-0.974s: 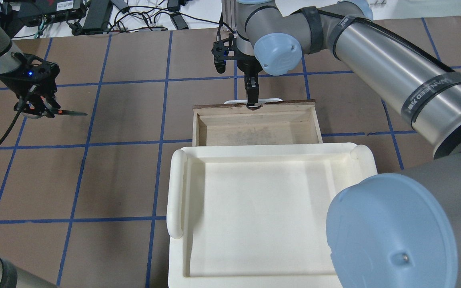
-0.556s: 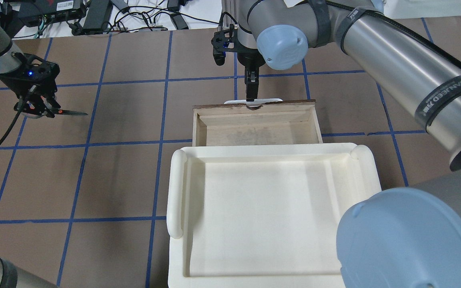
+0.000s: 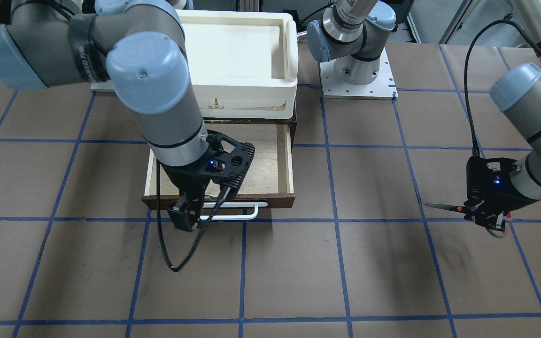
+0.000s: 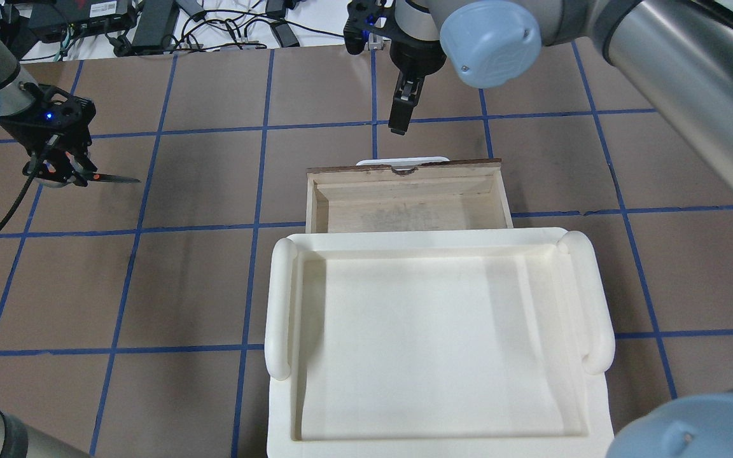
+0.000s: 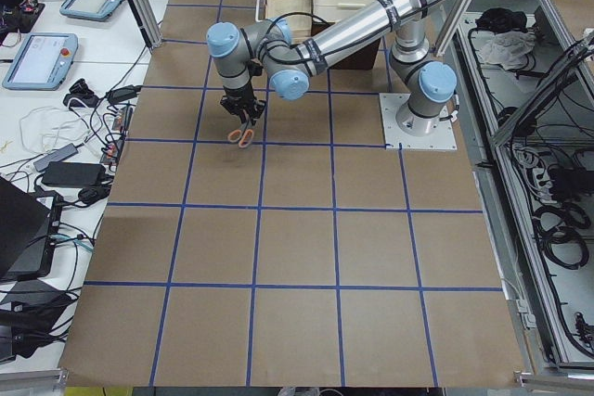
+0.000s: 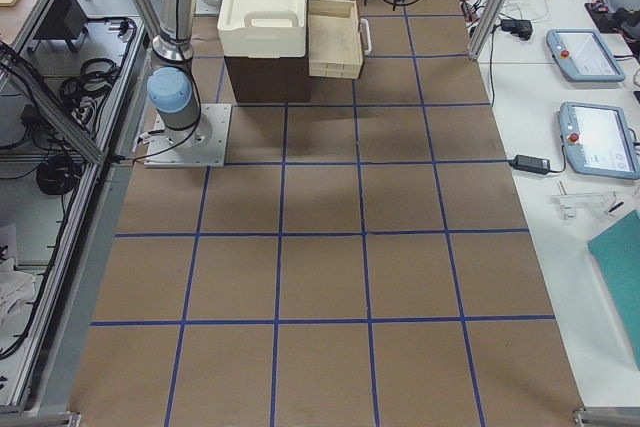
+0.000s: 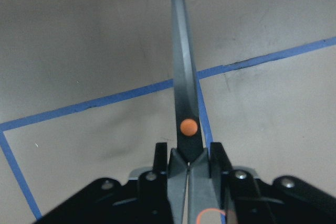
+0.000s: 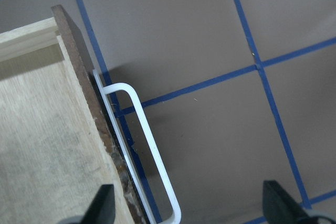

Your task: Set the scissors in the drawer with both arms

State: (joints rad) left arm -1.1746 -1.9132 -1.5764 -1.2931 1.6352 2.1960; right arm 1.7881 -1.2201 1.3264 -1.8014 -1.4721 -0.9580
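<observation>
The scissors are held by their handles in my left gripper, which is shut on them above the table at the far left, blades pointing toward the drawer. In the left wrist view the closed blades point forward over blue tape. They also show in the front-facing view. The drawer stands open and empty, its white handle on the far side. My right gripper is open and empty, raised beyond the handle. Its fingertips stand wide apart.
A cream-white tray sits on top of the cabinet, just on the near side of the open drawer. Cables and power bricks lie past the table's far edge. Brown table surface with blue tape lines lies between the left gripper and the drawer.
My right gripper has lifted off the drawer's front edge and handle and drawn back toward the far side of the table. The left gripper and scissors have not moved.
</observation>
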